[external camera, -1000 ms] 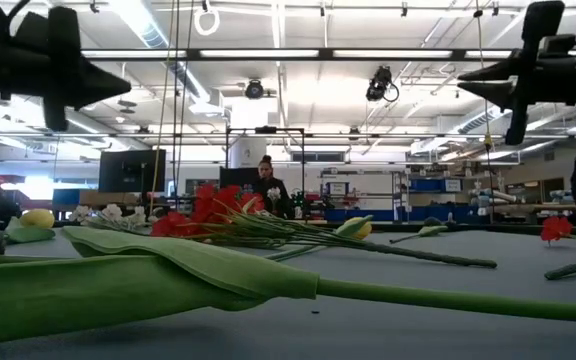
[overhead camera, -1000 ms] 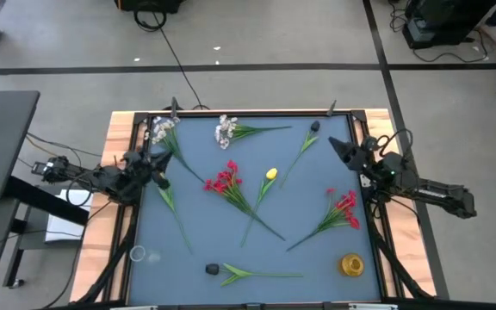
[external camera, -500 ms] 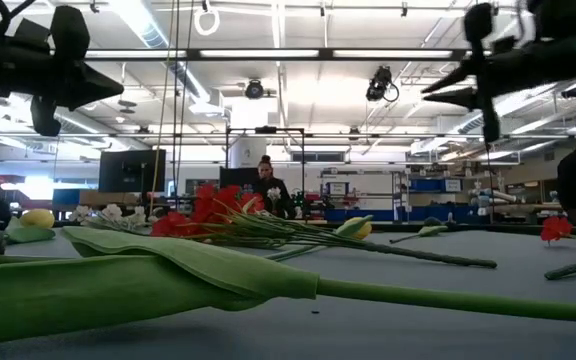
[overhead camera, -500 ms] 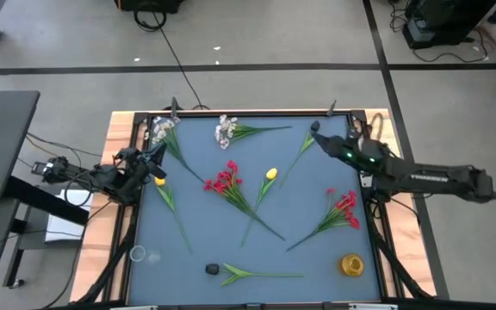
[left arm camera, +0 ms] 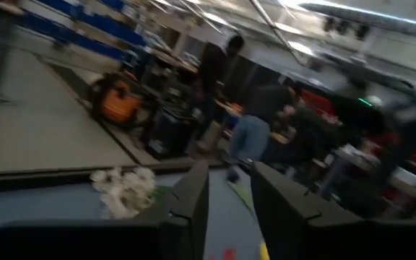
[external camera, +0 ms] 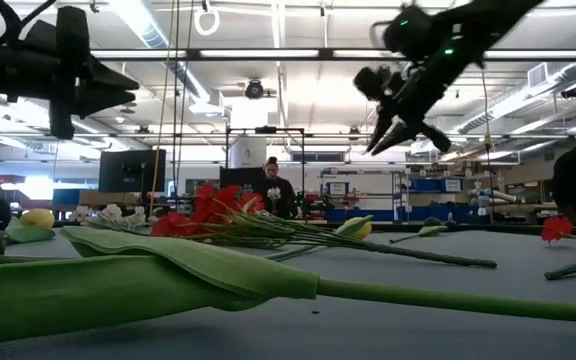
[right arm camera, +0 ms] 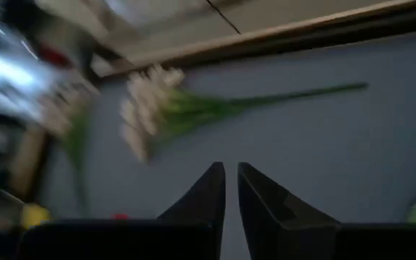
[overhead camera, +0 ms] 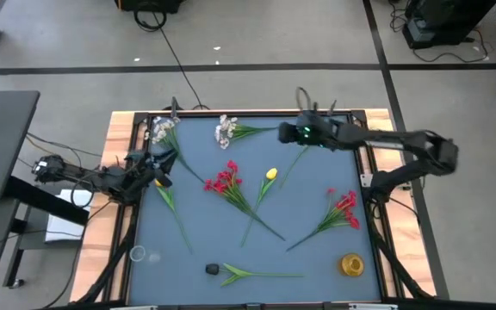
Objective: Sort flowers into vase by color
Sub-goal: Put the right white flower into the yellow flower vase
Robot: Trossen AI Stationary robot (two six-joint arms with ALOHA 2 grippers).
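Flowers lie flat on the blue mat. Two white sprays (overhead camera: 226, 129) (overhead camera: 160, 131) are near the far edge. Red clusters lie mid-table (overhead camera: 224, 179) and at the right (overhead camera: 344, 205). One yellow tulip (overhead camera: 270, 174) is in the middle, another (overhead camera: 158, 181) near the left edge. A dark bud (overhead camera: 212, 269) lies near the near edge. My right gripper (overhead camera: 284, 133) hangs slightly open above the far edge, beside the white spray (right arm camera: 146, 108), well clear of the mat (external camera: 383, 140). My left gripper (overhead camera: 169, 161) hovers at the left edge, its fingers a little apart (left arm camera: 230, 173).
A yellow vase (overhead camera: 351, 264) stands at the near right corner and a clear glass vase (overhead camera: 136, 253) at the near left. A wooden frame (overhead camera: 119, 120) borders the mat. People show in the room beyond the table (external camera: 268, 185).
My right arm has swung from the table's right edge toward the far edge and leftward, and its gripper now tips downward next to the white spray's stem. The flowers have stayed where they were.
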